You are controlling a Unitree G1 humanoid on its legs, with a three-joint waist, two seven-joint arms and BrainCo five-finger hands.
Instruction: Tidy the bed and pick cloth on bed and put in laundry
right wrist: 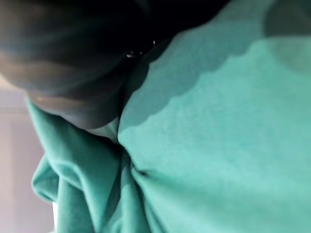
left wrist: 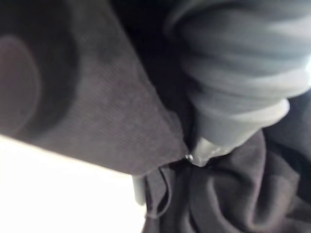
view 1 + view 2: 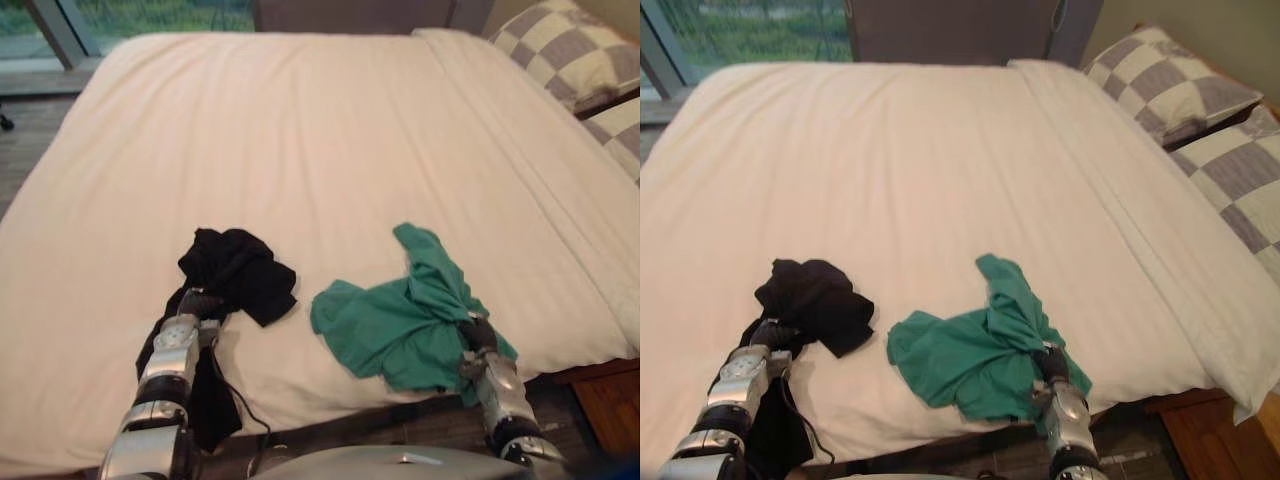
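From the head camera, the left hand (image 3: 200, 303) sits at the near edge of the bed (image 3: 300, 130), its dark wrist cover pushed into a crumpled black cloth (image 3: 240, 265). Most of that cloth is bunched just beyond the hand and slightly to its right, and a strip of it trails back along the forearm and down over the bed's edge. The hand is buried in the folds, clamped on the fabric. The right hand (image 3: 480, 335) is sunk in the same way into a green cloth (image 3: 400, 320), which spreads out from that hand toward the left hand and stretches one narrow lobe away beyond it. This hand is closing on the fabric. The two cloths lie near each other without touching, with pale sheet between them. Two grey-and-white checked pillows (image 3: 565, 45) lie well beyond the right hand, off to its right. In the left wrist view, the ribbed cover is pressed against dark knit fabric that wraps close around the hand. In the right wrist view, green fabric is gathered in tight folds right against the dark cover.
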